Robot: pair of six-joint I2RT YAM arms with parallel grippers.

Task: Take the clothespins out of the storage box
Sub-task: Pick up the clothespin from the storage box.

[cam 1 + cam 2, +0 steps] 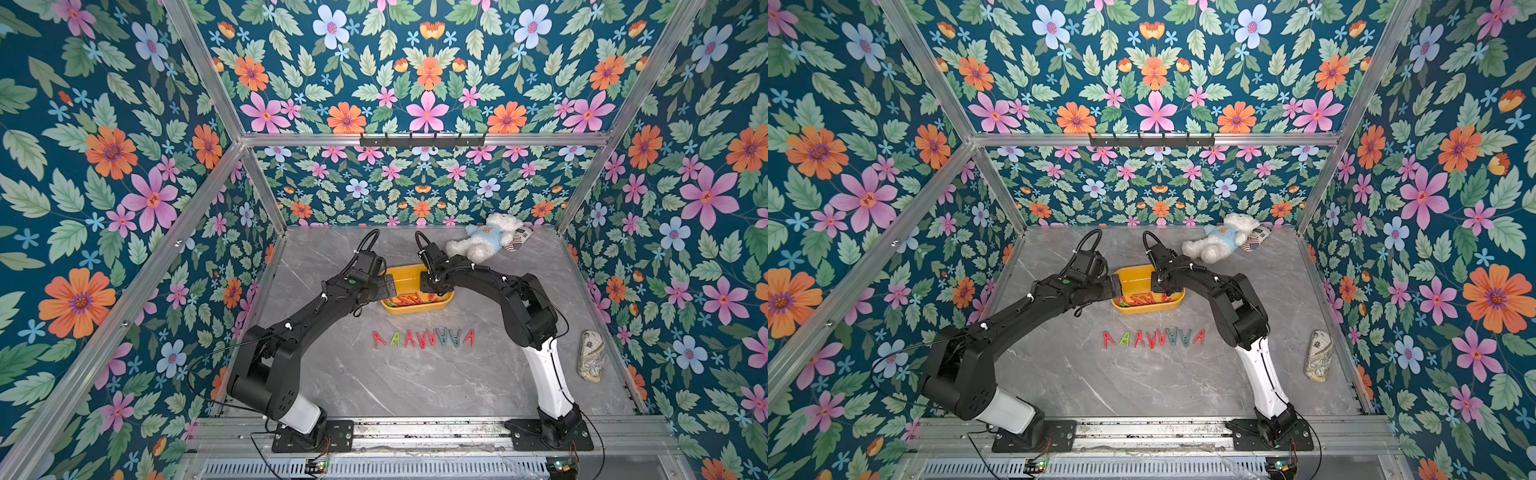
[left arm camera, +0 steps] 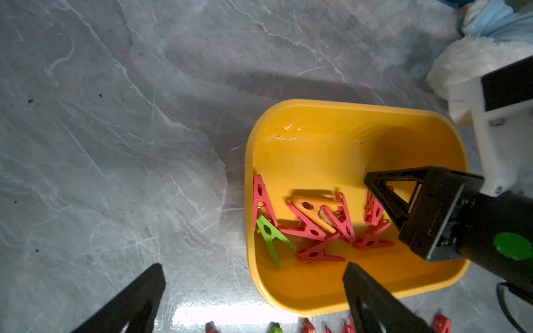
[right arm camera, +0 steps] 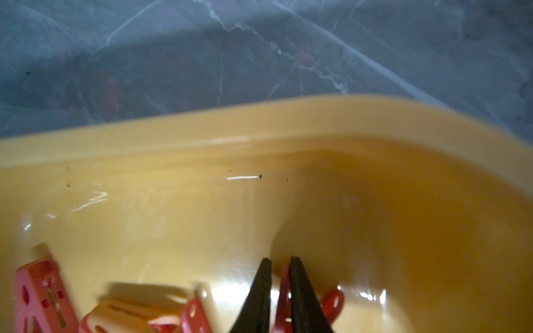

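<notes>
Grey marbled table (image 1: pixel 374 386), described from the arm bases outward. Nearest, a row of clothespins (image 1: pixel 423 338) lies flat on the table between the two arms, side by side, in red, green and grey-blue, apart from the box. At about the same depth, near the table's right edge, lies a patterned pouch (image 1: pixel 592 355).

Beyond the row stands the yellow box (image 1: pixel 415 309), with both arms reaching over it. Loose clothespins (image 2: pixel 308 227) lie heaped on its floor toward the near side: mostly red, one orange (image 2: pixel 315 203), one green (image 2: pixel 271 245).

The right claw (image 3: pixel 278 259) points down into the box. Its fingers are drawn nearly together and pinch a red clothespin (image 3: pixel 284 288) that stands between them. The left claw (image 2: pixel 253 267) hangs above the box's left rim with its fingers spread wide, holding nothing.

Farthest, by the back wall, a white plush bear (image 1: pixel 486 239) in a pale blue shirt lies on the table. A small striped pouch (image 1: pixel 517 241) is just beside it.
</notes>
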